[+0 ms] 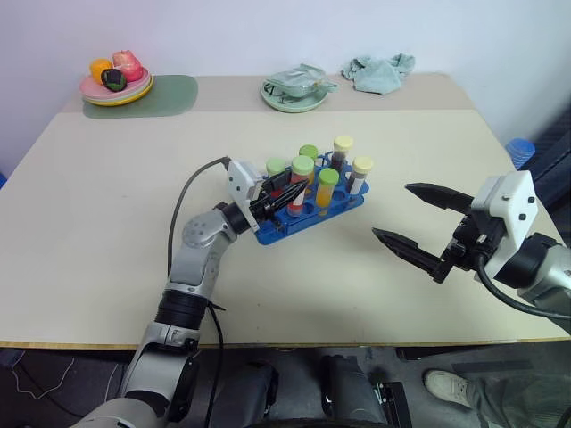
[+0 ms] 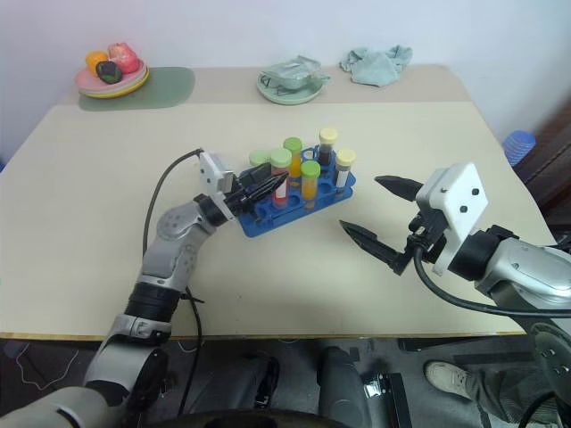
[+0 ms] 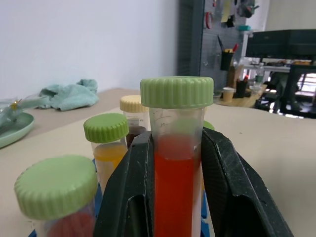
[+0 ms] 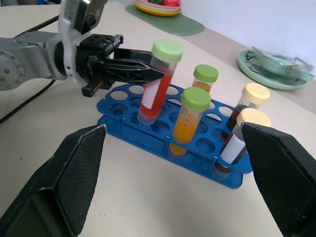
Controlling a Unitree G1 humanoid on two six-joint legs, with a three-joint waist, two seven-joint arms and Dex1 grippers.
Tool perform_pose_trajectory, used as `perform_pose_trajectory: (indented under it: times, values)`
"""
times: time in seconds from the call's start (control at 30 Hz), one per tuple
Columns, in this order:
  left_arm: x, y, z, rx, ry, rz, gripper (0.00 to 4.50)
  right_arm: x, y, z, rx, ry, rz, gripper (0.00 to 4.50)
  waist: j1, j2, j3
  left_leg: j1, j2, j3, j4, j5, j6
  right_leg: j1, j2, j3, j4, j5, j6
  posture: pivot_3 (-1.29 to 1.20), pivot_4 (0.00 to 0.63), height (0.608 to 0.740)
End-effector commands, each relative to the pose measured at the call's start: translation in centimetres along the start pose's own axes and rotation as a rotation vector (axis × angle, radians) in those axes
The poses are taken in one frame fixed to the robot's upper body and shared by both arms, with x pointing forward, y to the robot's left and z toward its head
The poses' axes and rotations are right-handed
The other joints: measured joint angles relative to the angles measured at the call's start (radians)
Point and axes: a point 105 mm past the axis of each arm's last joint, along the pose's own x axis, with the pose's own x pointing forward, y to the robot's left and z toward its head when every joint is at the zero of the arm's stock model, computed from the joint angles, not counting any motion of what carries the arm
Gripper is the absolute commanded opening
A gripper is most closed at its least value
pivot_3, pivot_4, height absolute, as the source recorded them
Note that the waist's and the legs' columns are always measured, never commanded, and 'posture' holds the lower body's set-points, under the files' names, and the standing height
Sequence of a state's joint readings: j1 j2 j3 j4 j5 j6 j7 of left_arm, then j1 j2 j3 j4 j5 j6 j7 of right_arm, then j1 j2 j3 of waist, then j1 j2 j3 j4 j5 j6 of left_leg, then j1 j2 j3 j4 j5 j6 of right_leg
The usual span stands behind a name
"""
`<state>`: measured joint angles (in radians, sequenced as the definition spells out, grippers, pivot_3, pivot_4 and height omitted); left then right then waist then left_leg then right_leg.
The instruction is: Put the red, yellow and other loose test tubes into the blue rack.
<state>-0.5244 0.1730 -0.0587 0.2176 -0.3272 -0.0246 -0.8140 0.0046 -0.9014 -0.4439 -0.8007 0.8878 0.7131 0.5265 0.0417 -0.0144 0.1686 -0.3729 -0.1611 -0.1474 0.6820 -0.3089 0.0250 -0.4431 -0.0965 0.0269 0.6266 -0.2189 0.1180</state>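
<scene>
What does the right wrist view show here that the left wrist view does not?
Right wrist view alone: the blue rack's open holes, the left gripper seen from outside, and the red tube tilted with its bottom still above the rack. Left wrist view alone: the teal cloth and shelving beyond the table. Both: the green-capped red tube clamped between the left fingers, with a yellow tube beside it.

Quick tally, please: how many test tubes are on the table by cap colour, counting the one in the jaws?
green-capped tubes: 4, including one gripped by the left gripper
pale-yellow-capped tubes: 2
Total: 6
</scene>
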Motion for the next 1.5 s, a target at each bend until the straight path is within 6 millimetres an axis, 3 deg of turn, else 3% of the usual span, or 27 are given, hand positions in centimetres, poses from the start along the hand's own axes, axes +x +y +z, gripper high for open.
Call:
perform_pose_trajectory:
  times: [0.03, 0.63, 0.97, 1.5]
  values:
    - [-0.9, 0.2, -0.7, -0.017, 0.041, -0.016, 0.75, -0.2, 0.3, 0.8, -0.028, -0.035, 0.002, 4.50, 0.000, 0.000, 0.000, 0.000, 0.000, 0.000, 0.000, 0.000, 0.000, 0.000, 0.000, 0.000, 0.000, 0.000, 0.000, 0.00, 0.150, 0.740]
    - [-1.3, -0.8, -2.1, -0.054, 0.084, -0.124, 0.75, -0.5, 0.5, 0.7, -0.019, -0.030, -0.017, 4.50, 0.001, 0.001, -0.001, 0.000, 0.000, 0.000, 0.000, 0.000, 0.000, 0.001, 0.000, 0.000, 0.000, 0.000, 0.000, 0.00, 0.150, 0.740]
    - [-2.2, -0.7, -2.0, -0.060, 0.099, -0.131, 0.75, -0.4, 0.5, 0.7, -0.017, -0.030, -0.011, 4.50, 0.000, 0.001, -0.001, 0.001, 0.000, 0.000, 0.000, 0.000, 0.000, 0.001, 0.000, 0.000, 0.000, 0.000, 0.000, 0.00, 0.150, 0.740]
    - [-2.1, 0.5, -2.8, -0.012, 0.152, -0.073, 0.75, -0.5, 0.6, 0.7, -0.013, -0.023, -0.003, 4.50, 0.000, 0.001, -0.002, 0.001, 0.000, 0.000, 0.000, 0.000, 0.000, 0.001, 0.000, 0.000, -0.001, 0.000, 0.000, 0.00, 0.150, 0.740]
